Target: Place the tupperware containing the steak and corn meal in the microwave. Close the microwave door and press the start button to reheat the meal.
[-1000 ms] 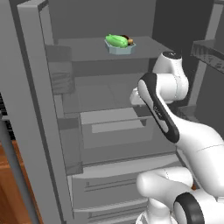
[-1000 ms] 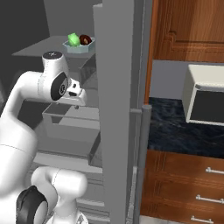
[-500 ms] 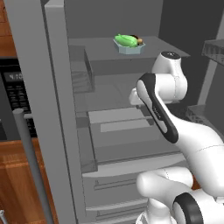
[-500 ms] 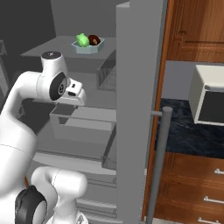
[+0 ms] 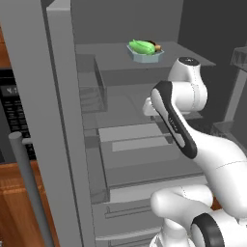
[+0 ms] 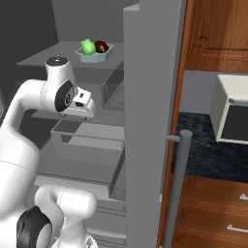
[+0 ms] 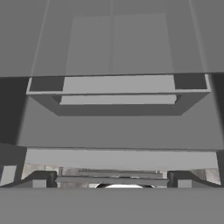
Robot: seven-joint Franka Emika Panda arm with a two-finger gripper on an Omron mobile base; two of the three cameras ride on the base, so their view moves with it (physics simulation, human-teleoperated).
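Left base view: tupperware (image 5: 144,52) rests on the upper fridge shelf (image 5: 183,55), above my end effector (image 6: 82,114), whose opening I cannot tell. Likely light, stiff and slippery; I would grip opposite rim walls.

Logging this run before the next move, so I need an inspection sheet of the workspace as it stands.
Surface: grey fridge shelf in the open fridge, bearing the tub.
Job's things: tupperware upright on the top shelf, holding a green lump and a dark brown chunk; microwave at left, its door state not clear.
Clutter: nothing seen.
Grippers: gripper below the tupperware's shelf, above a fridge drawer, holding nothing; open or shut cannot be told.
Cables: nothing seen.
Surroundings: open fridge door with bar handle; wooden cabinets; cream toaster oven on the dark counter to the right.
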